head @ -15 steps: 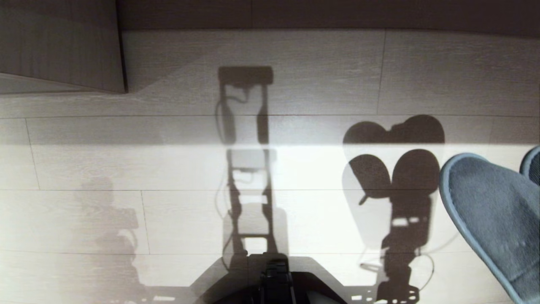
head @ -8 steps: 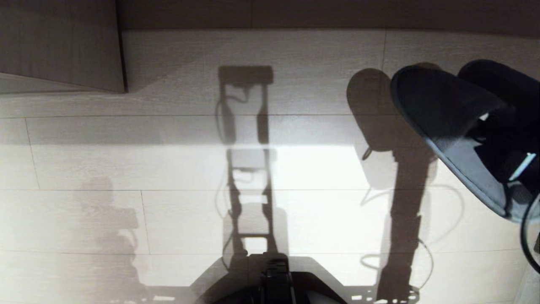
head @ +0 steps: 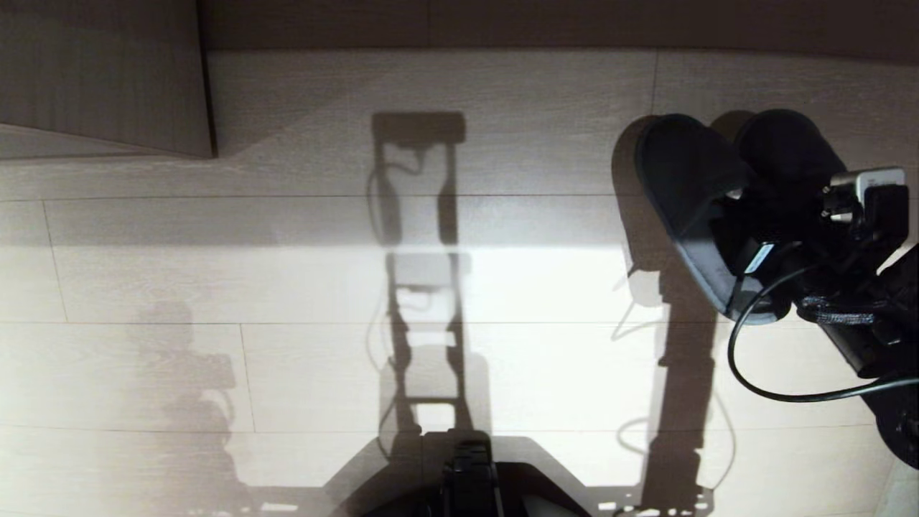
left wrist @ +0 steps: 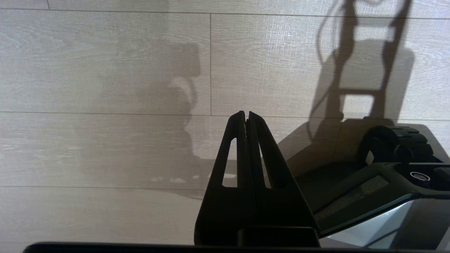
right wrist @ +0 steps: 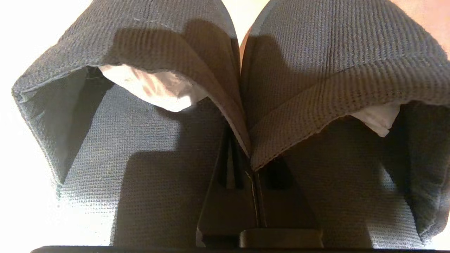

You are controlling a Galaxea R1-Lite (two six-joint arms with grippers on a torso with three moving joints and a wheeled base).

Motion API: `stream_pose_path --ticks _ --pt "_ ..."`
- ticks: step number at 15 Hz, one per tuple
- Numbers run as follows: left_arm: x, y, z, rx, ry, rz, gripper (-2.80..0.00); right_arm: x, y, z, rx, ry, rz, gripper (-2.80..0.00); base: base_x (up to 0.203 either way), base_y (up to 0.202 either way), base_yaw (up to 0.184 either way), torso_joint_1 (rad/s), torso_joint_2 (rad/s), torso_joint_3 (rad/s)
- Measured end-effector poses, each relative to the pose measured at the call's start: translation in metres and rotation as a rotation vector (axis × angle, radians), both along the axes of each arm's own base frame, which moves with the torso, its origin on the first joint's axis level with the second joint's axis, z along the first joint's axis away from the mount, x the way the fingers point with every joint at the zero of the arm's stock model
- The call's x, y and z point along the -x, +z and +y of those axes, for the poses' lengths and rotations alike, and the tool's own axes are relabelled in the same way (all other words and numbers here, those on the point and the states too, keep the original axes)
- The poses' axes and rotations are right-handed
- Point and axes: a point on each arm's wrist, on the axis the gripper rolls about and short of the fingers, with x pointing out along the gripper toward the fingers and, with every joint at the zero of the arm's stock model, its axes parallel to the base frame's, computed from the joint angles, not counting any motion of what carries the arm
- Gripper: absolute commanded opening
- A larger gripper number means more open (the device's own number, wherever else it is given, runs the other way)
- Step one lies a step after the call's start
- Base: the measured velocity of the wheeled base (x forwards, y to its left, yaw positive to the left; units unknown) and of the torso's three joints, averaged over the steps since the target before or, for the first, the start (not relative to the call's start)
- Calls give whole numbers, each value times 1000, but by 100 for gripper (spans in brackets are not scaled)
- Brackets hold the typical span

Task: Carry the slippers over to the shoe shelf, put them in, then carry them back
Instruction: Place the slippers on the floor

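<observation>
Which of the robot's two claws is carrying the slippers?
The right gripper: it is pinched shut on the inner toe bands of both slippers, holding them off the floor. The left gripper is shut on nothing.

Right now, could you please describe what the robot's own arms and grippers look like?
Both grippers are matte black, each finger a long tapering wedge with a slot cut through it: left gripper, right gripper. The right arm is black, with a looping black cable and a silver-grey camera block on its wrist.
</observation>
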Motion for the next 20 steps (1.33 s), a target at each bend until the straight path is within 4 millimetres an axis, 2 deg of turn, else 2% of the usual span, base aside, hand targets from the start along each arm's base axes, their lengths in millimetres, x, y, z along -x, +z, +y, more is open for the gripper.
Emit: stream_pose_path --ticks 4,9,10,15,20 --pt "0 0 0 0 1 0 -280 -17 -17 3 -22 7 48 -280 0 0 0 0 0 0" --pt "0 0 0 -1 0 0 -280 -46 -20 4 -42 3 28 -280 0 0 0 0 0 0" --pt "0 0 0 -1 0 0 -280 -50 -19 4 -48 -8 21 0 0 0 0 0 0 0" --pt "0 0 0 -1 0 0 -280 -54 -27 4 -49 -16 47 0 0 0 0 0 0 0" --pt "0 0 0 -2 0 0 -280 -44 -42 4 -34 -14 121 0 0 0 0 0 0 0"
